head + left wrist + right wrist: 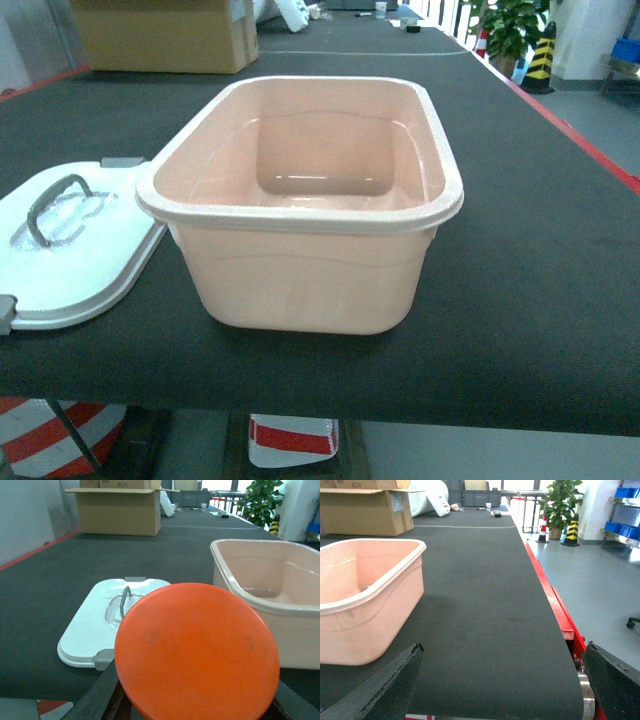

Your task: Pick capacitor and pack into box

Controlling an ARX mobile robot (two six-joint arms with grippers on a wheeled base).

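A bright orange rounded capacitor (197, 652) fills the lower middle of the left wrist view. My left gripper (197, 692) is shut on it, with a dark finger showing at each side. It hangs over the near table edge, left of the pink box (260, 600). The box (300, 215) stands open and empty mid-table in the head view. Its white lid (70, 250) with the grey handle lies flat to its left. My right gripper (502, 680) is open and holds nothing, low over the black table to the right of the box (370, 585). Neither gripper shows in the head view.
A brown cardboard carton (165, 35) stands at the far left of the table. The table's red right edge (555, 605) drops to the grey floor. A potted plant (560, 502) and a striped cone (542, 55) stand beyond the far right corner.
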